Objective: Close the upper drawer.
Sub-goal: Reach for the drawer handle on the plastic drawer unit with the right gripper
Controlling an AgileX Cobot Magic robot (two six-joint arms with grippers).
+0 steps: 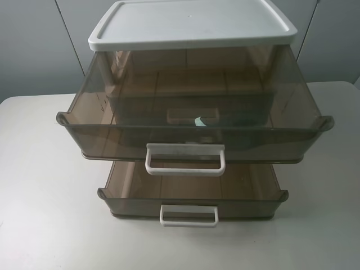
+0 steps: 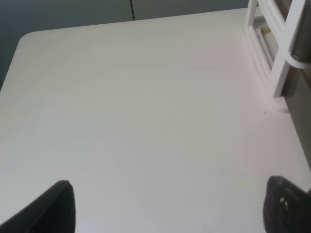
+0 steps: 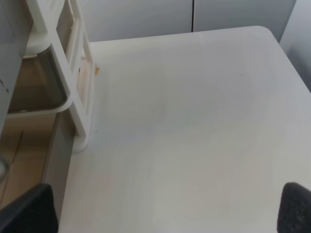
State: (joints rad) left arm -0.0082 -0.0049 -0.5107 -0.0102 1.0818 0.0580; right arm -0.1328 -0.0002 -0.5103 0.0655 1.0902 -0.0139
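Note:
The upper drawer is smoky-brown translucent plastic with a flared front rim. It stands pulled far out of the white-topped cabinet, and its wide white loop handle faces the front. Neither gripper shows in the exterior high view. My left gripper is open and empty over bare table, left of the cabinet frame. My right gripper is open and empty over bare table, right of the cabinet frame. A brown drawer side shows there; I cannot tell which drawer it is.
The lowest drawer is also pulled out, less far, with a smaller white handle. A third drawer's handle shows through the upper drawer's floor. The cabinet stands on a white table with grey wall panels behind.

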